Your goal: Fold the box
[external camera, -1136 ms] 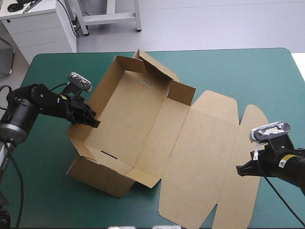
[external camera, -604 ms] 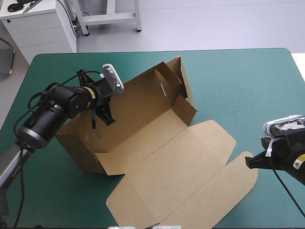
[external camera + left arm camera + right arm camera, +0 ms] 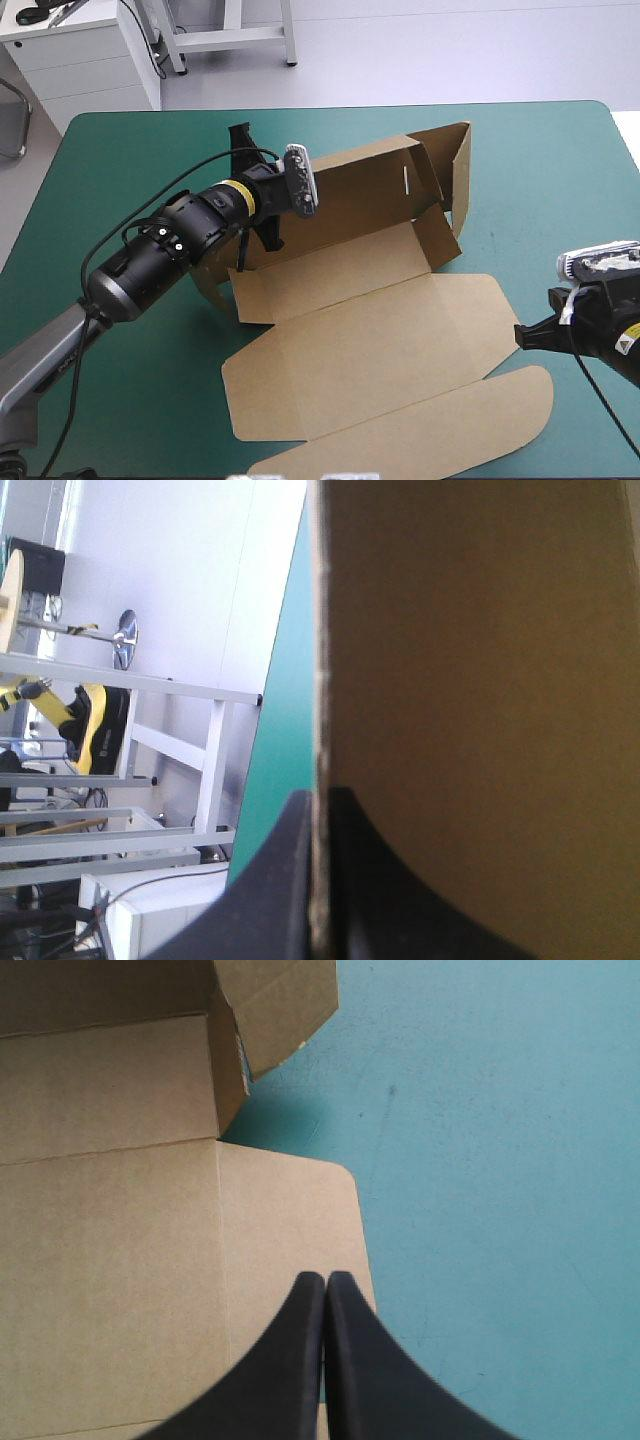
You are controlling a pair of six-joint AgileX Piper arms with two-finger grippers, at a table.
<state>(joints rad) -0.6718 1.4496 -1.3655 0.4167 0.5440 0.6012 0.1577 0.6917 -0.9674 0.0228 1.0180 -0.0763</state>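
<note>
The brown box (image 3: 380, 330) lies mid-table with its lid and front flap flat toward the near edge. Its tray part (image 3: 370, 195) is tipped up, walls raised, one end flap standing at the far right. My left gripper (image 3: 262, 232) reaches in from the left and is shut on the box's upright wall. In the left wrist view the board edge (image 3: 318, 680) runs between the black fingers (image 3: 280, 880). My right gripper (image 3: 520, 337) is shut, its tip at the lid's right edge. From the right wrist view the gripper (image 3: 325, 1295) hovers over the lid's rounded corner (image 3: 300, 1220).
Bare teal-green cover (image 3: 540, 170) lies to the right of the box and beyond it, and more shows at the near left (image 3: 150, 400). The table's right edge is close behind my right arm.
My left arm has swung toward the table's middle, dragging and turning the box to the right and tipping its tray up. The lid slid nearer the front. My right gripper barely moved.
</note>
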